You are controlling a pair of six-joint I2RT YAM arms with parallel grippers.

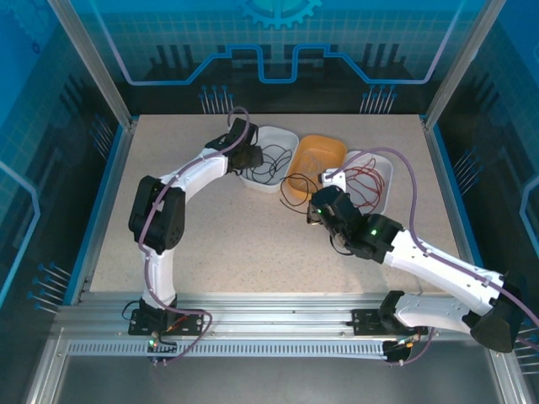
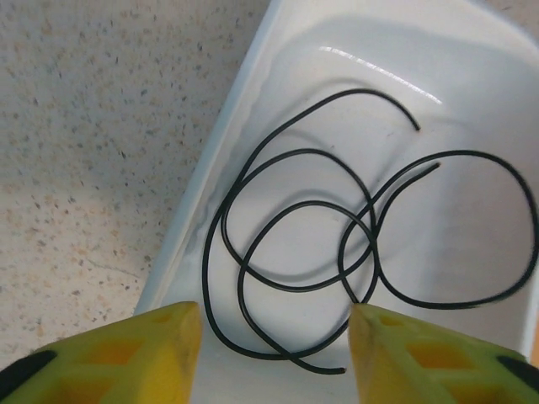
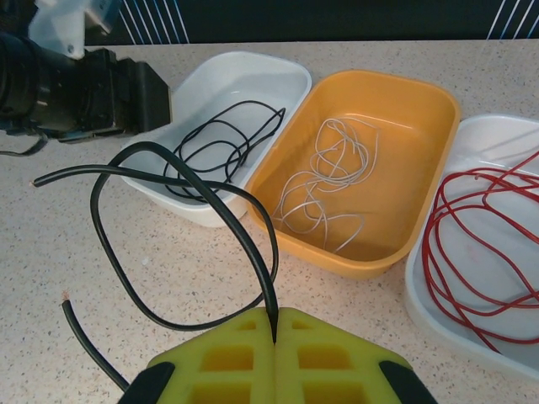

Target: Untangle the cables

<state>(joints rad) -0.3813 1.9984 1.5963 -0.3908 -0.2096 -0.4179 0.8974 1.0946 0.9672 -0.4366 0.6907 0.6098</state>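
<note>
Cables (image 3: 324,181) look almost fully sorted by colour: nearest, the right gripper (image 3: 275,324) is clenched on one loose black cable (image 3: 266,286) above the table (image 3: 354,290), apparently the last piece left to place. Beyond it, the left white tray (image 3: 261,80) holds coiled black cables (image 2: 371,231) under the released, empty left gripper (image 2: 276,341), the orange tray (image 3: 421,105) holds white cables (image 3: 337,160), and the right white tray (image 3: 505,135) holds red cables (image 3: 480,189). No brand, label or writing is readable.

Speckled table (image 1: 253,244) (three trays (image 1: 333,147) atop)
</note>
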